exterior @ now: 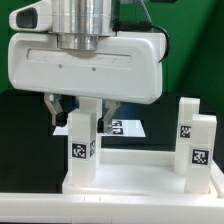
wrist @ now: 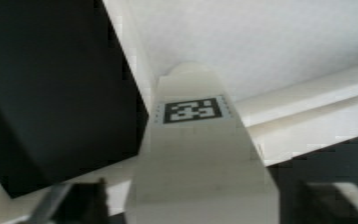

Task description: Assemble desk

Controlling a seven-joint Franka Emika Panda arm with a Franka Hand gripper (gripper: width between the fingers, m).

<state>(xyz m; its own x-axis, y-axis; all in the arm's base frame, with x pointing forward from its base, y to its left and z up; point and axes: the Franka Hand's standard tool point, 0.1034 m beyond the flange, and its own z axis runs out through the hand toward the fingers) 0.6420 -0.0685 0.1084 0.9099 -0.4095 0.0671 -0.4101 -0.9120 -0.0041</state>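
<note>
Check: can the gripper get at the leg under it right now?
Probably yes. The gripper sits directly over the upright leg, one finger on each side and apart from it, nothing in between.

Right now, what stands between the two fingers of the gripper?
A white desk leg with a tag stands upright between the gripper fingers; the exterior view shows it best.

Bright even light, soft blur, white glare
</note>
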